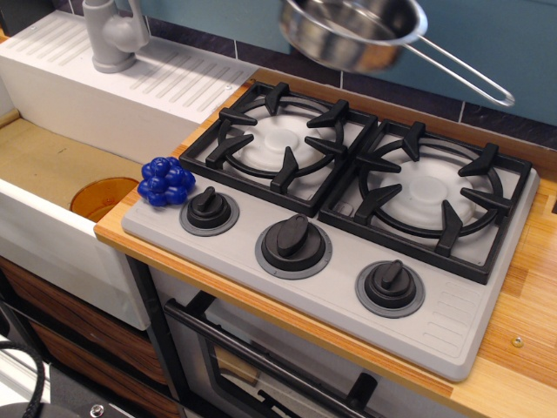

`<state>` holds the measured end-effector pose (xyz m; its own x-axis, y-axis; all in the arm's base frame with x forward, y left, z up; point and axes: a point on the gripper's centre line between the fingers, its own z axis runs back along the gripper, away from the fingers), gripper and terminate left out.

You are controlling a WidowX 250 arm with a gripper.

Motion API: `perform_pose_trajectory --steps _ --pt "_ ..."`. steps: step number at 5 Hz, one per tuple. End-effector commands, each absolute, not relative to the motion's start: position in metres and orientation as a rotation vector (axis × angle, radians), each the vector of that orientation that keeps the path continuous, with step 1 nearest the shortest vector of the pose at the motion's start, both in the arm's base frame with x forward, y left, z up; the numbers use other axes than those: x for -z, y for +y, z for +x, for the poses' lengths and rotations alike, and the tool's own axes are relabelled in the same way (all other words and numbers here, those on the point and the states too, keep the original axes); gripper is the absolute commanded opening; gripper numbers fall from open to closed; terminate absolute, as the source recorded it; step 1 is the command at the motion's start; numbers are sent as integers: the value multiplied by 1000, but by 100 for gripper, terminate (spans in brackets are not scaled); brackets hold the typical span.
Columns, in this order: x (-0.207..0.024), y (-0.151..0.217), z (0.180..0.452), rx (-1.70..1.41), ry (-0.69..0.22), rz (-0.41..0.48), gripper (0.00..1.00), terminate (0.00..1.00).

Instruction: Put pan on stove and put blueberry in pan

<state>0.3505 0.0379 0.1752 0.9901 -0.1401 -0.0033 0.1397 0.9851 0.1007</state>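
The steel pan (pixel 352 30) hangs tilted above the stove (pixel 348 218), carried away from the right burner; its gripper is out of frame, grip untellable; the blueberry (pixel 166 181) waits beside the left knob (pixel 209 209).

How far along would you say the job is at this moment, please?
Nothing looks finished yet. The pan is in the air above the back of the stove, tilted, with both burners bare; whatever holds it is out of view. The blueberry sits at the stove's front left corner beside the left knob, untouched. Left to do: set the pan on a burner, then put the blueberry in it.
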Motion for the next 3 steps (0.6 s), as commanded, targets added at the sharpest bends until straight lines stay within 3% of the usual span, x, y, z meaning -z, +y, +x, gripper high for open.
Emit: perform_pose_trajectory --steps 1,3 --pt "-185 83 371 196 -80 102 0 0" --pt "-153 112 390 228 -114 72 0 0"
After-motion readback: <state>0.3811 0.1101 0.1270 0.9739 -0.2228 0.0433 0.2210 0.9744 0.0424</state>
